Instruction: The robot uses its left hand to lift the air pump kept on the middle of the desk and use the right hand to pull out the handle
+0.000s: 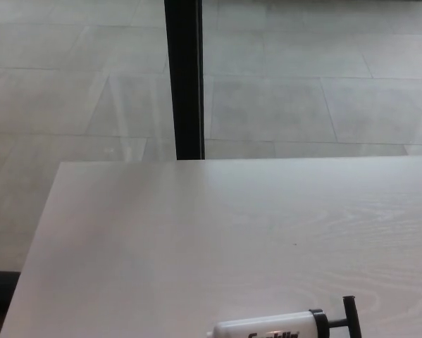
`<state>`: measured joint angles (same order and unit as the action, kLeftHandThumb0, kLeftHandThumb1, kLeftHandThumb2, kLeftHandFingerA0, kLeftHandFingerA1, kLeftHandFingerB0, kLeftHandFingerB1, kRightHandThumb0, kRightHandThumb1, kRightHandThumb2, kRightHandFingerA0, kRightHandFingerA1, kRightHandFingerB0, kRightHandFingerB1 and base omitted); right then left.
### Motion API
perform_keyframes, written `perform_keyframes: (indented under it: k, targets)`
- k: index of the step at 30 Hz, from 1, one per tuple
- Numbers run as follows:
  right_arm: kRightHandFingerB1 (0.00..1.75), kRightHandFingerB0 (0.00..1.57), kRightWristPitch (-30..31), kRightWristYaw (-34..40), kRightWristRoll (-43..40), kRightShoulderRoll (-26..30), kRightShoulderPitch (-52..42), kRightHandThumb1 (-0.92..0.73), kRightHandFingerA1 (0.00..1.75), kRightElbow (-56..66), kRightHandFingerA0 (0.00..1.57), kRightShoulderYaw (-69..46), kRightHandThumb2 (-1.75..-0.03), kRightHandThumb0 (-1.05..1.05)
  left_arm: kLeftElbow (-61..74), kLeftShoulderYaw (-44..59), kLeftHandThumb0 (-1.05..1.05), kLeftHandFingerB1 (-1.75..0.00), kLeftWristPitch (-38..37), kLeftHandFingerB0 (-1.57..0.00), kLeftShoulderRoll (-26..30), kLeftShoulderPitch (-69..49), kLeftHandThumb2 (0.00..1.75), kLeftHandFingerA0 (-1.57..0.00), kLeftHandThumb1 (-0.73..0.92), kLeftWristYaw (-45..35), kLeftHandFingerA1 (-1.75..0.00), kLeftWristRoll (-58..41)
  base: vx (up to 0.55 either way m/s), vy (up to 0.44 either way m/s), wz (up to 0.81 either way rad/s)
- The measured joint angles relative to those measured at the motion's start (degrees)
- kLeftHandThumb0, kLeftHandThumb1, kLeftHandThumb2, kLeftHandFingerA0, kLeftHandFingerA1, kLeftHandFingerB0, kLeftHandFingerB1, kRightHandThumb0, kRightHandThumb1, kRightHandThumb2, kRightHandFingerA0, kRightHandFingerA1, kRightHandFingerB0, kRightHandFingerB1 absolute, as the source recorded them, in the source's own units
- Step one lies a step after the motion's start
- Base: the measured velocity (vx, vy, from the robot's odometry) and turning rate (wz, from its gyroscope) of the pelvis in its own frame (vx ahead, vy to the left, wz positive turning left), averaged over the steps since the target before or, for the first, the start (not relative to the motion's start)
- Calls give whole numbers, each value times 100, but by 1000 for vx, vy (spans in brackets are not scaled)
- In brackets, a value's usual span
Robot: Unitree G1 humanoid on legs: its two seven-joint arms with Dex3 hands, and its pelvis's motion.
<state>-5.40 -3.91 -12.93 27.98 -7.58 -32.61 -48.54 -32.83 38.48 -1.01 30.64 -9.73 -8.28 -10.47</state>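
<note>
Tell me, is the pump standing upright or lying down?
Lying down. The pump rests on its side on the desk, with its handle pointing right.

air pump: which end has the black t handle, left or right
The right end. The air pump lies on its side at the desk's near edge; its black T-handle sticks out on the picture's right, while the left end is plain rounded white.

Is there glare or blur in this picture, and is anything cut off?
Head view: soft, even daylight, with a pale sheen on the white desk; faint reflections streak the floor tiles; the air pump is cropped by the bottom edge, its lettering half hidden; its black handle looks sharp.
</note>
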Motion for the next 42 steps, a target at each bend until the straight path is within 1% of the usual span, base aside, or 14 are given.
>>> perform_keyframes:
  k: [3, 8, 10, 11, 16, 17, 23, 25, 26, 30, 31, 39, 40, 42]
  targets:
    - [34, 36, 2, 1, 5, -85, 203, -77, 60, 428, 51, 191, -63, -73, 627, -261, -51, -47, 14, -57, -140, 302, 58, -61, 60, 73, -55, 123, 0, 0, 0]
    - [35, 29, 9, 5, 22, -389, 422, -82, 62, 1088, 48, 622, -65, -69, 1614, -897, -59, -61, 44, -51, -599, 610, 83, -61, 43, 169, -69, 411, 0, 0, 0]
    - [49, 25, 15, 16, 40, -583, 470, -67, 67, 1363, 45, 846, -102, -69, 2023, -1258, -59, -59, 56, -46, -851, 669, 83, -57, 45, 214, -69, 580, 0, 0, 0]
    - [36, 33, 17, 20, 49, -674, 491, -83, 65, 1485, 48, 950, -65, -68, 2193, -1430, -57, -58, 64, -42, -970, 686, 83, -54, 45, 225, -66, 648, 0, 0, 0]
    - [51, 29, 19, 31, 116, -1151, 523, -66, 72, 2016, 49, 1476, -101, -64, 2883, -2360, -57, -59, 87, -41, -1615, 670, 86, -54, 46, 313, -70, 1027, 0, 0, 0]
    - [38, 38, 19, 34, 131, -1279, 523, -82, 71, 2134, 51, 1615, -65, -61, 3033, -2625, -55, -50, 89, -44, -1787, 641, 58, -57, 60, 342, -66, 1129, 0, 0, 0]
    - [39, 48, 19, 44, 196, -1792, 521, -81, 76, 2519, 61, 2175, -64, -71, 3485, -3749, -51, -51, 95, -45, -2418, 451, 57, -52, 62, 478, -68, 1598, 0, 0, 0]
    - [57, 44, 18, 46, 237, -1990, 514, -64, 79, 2648, 63, 2391, -102, -68, 3616, -4189, -48, -54, 109, -47, -2616, 383, 57, -53, 60, 522, -69, 1794, 0, 0, 0]
    - [43, 51, 18, 51, 250, -2067, 510, -82, 80, 2690, 65, 2471, -64, -68, 3659, -4353, -49, -54, 116, -49, -2675, 356, 57, -54, 59, 547, -74, 1870, 0, 0, 0]
    - [45, 53, 18, 61, 315, -2337, 482, -82, 83, 2835, 66, 2748, -64, -66, 3765, -4929, -53, -62, 160, -44, -2869, 258, 85, -50, 45, 628, -77, 2165, 0, 0, 0]
    - [44, 56, 18, 65, 344, -2412, 471, -82, 84, 2877, 67, 2830, -65, -66, 3794, -5110, -53, -54, 187, -44, -2921, 232, 58, -45, 61, 657, -77, 2274, 0, 0, 0]
    - [52, 66, 18, 102, 470, -2746, 435, -81, 94, 3081, 71, 3231, -64, -67, 3900, -6031, -43, -51, 379, 0, -3071, 169, 95, -5, 29, 773, -57, 2959, 0, 0, 0]
    - [55, 66, 18, 106, 478, -2766, 433, -83, 96, 3090, 71, 3249, -65, -67, 3900, -6080, -86, -43, 400, -8, -3072, 169, 60, 0, 65, 780, -42, 3011, 0, 0, 0]
    - [59, 69, 18, 116, 502, -2805, 427, -81, 103, 3106, 72, 3315, -63, -70, 3900, -6247, -95, -36, 476, -3, -3071, 185, 82, 0, 51, 801, -26, 3209, 0, 0, 0]
